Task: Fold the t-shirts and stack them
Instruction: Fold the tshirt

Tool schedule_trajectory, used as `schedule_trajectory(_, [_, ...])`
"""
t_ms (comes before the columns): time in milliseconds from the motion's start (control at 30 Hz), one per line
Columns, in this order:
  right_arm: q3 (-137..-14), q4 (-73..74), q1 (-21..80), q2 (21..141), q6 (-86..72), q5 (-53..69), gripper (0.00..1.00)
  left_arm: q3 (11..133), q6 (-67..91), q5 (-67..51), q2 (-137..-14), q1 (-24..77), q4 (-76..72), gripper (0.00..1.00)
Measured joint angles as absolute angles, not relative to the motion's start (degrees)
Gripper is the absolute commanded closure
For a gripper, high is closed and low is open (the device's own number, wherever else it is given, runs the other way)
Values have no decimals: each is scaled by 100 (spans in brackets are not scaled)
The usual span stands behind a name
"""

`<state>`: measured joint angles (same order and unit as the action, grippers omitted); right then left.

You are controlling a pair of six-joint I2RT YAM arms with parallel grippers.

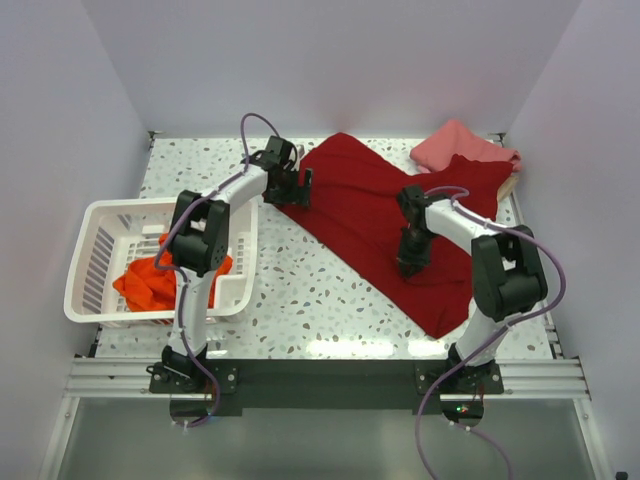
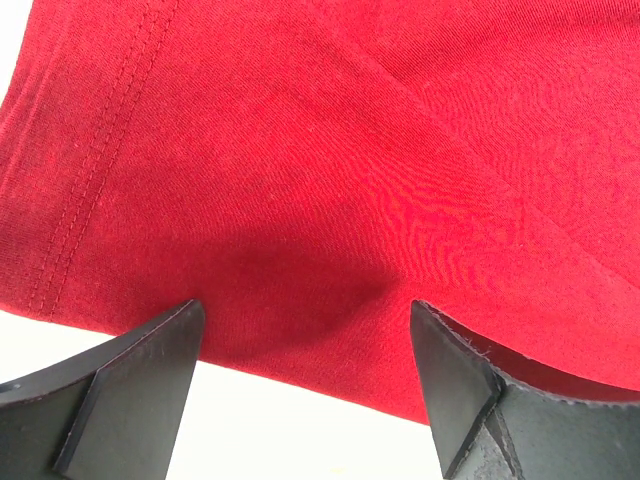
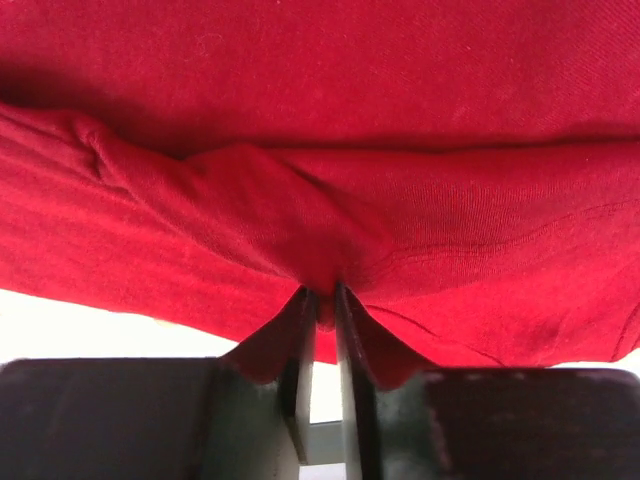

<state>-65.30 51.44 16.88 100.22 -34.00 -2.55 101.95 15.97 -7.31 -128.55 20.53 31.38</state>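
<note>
A large dark crimson t-shirt lies spread over the middle and right of the table. My right gripper presses down near its middle, and in the right wrist view the gripper is shut on a pinched fold of the crimson cloth. My left gripper hangs at the shirt's left edge; the left wrist view shows the gripper open, its fingers either side of the crimson hem, nothing between them. A bright orange-red t-shirt lies crumpled in the basket. A pink t-shirt lies at the back right.
The white slotted plastic basket stands at the left, beside the left arm. White walls close in the table on three sides. A tan edge shows under the pink shirt at the right wall.
</note>
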Motion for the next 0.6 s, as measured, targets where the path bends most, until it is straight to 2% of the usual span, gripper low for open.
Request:
schedule_trajectory(100, [-6530, 5137, 1688, 10088, -3352, -268, 96, 10167, 1597, -733, -12842, 2049, 3118, 11])
schedule_trajectory(367, [-7188, 5441, 1688, 10381, -3098, -495, 96, 10132, 1594, -749, -12822, 2016, 3089, 11])
schedule_trajectory(567, [-8466, 5961, 1693, 11072, -2840, -1153, 76, 10047, 1590, -751, -12763, 2005, 3074, 11])
schedule_trajectory(600, [-8722, 6060, 1693, 11220, -2818, -1313, 68, 10040, 1590, -749, -12759, 2001, 3074, 11])
